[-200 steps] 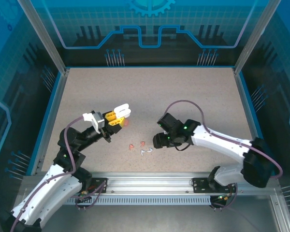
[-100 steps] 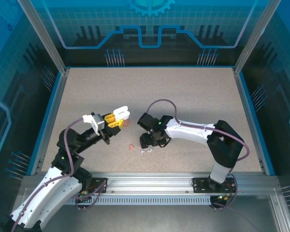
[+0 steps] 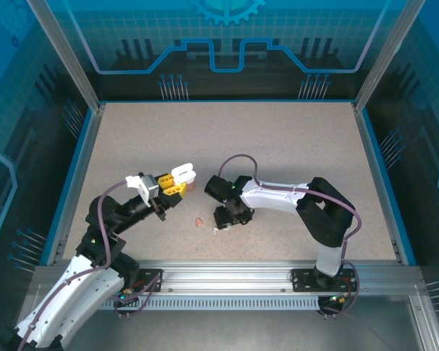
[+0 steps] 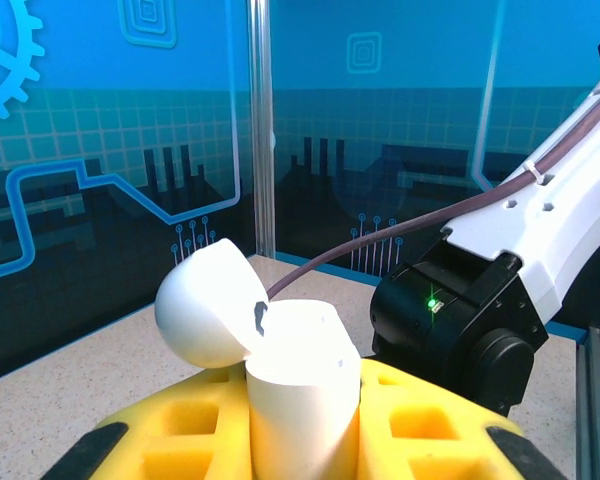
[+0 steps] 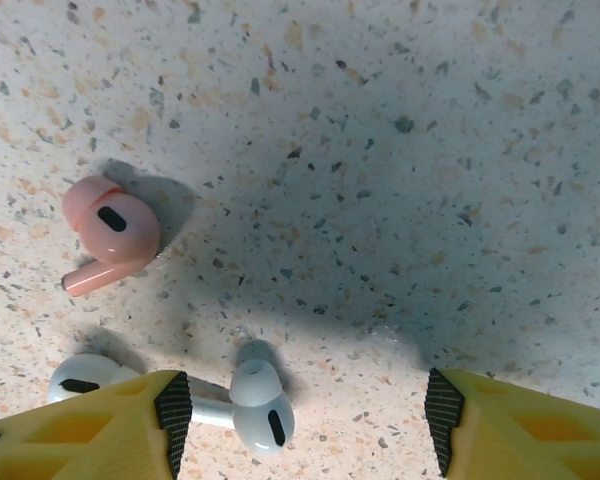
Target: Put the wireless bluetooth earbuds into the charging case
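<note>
1. A second ago my right arm [image 3: 307, 201] reached in long from the right, with its claw beside the earbuds. Now the arm is folded, elbow high, and my right claw [image 3: 229, 217] has shifted left to sit directly over them.
2. My left claw [image 3: 173, 187] has kept nearly the same spot, left of centre over the tabletop [image 3: 278, 146]. It is clamped tight on the white charging case [image 3: 183, 174].
3. The earlier top view showed two salmon and two white earbuds in the open. Now it shows one salmon earbud [image 3: 198, 221] clear of my right claw and one white earbud [image 3: 219, 231] peeking out at the claw's near edge.
4. In the right wrist view my right claw [image 5: 305, 425] stands wide apart with nothing in its grip. I count three earbuds on the tabletop [image 5: 430, 150] below it: one salmon earbud [image 5: 110, 232] and two white earbuds. One white earbud [image 5: 260, 405] lies between my fingertips, close to the picture-left finger [image 5: 90, 435]. The other [image 5: 80, 375] is partly hidden behind that finger.
5. In the left wrist view my left claw [image 4: 300, 440] holds one charging case [image 4: 300, 370] upright between its yellow fingers [image 4: 170, 435]. The lid [image 4: 205, 315] is flipped open to the picture-left, and the black wrist of my right arm [image 4: 460, 325] is just beyond.
6. A small salmon spot [image 3: 192, 186] sits just beside the case in the top view. It is too small for me to tell what it is.
</note>
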Controlling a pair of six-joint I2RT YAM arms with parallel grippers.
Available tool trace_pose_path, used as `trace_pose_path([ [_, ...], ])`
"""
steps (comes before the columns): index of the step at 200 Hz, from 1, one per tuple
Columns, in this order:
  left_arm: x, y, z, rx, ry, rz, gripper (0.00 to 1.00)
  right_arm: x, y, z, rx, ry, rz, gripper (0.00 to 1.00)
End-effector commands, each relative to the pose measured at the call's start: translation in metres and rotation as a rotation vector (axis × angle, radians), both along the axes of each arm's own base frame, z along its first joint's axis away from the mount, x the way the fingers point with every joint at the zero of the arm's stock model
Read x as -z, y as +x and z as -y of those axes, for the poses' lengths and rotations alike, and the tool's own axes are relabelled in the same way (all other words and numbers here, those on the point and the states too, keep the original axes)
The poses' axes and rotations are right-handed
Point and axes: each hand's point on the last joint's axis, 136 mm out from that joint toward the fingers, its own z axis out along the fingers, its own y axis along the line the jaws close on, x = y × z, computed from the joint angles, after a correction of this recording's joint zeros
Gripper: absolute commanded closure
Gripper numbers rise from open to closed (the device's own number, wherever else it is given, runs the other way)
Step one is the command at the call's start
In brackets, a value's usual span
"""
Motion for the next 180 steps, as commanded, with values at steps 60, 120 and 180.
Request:
trace_pose_path([
  [60,-0.003,0.000,-0.002,-0.017,0.001,0.012,1.00,0.009,-0.016,0.004,-0.057,-0.072,-0.041,0.34],
  [120,-0.001,0.001,-0.003,-0.025,0.000,0.009,1.00,0.006,-0.025,0.017,-0.071,-0.103,-0.056,0.35],
  [180,0.002,0.004,-0.003,-0.032,0.000,0.003,1.00,0.001,-0.033,0.032,-0.083,-0.135,-0.062,0.36],
])
